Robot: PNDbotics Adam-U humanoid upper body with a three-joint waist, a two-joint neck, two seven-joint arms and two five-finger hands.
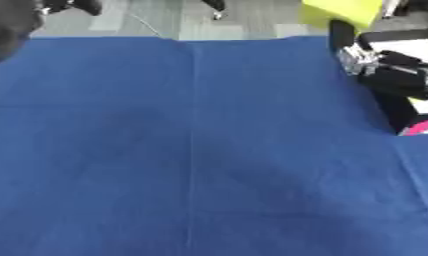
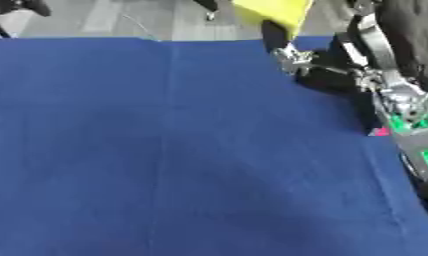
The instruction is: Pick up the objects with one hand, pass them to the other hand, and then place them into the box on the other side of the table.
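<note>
The right hand is reaching by the table's right edge, its grasp unclear, and should be closing squarely round an object before passing.

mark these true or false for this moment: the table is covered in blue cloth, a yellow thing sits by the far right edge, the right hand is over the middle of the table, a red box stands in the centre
1. A blue cloth covers the table. True.
2. A yellow object shows at the far edge, toward the right. True.
3. The right hand is over the middle of the table. False: it is up near the far right corner, close to the yellow object.
4. A red box stands in the centre. False: the centre shows only blue cloth; just a small pink patch shows at the right edge.
5. The left hand is pressing on the cloth. False: no left hand shows in either view.
</note>
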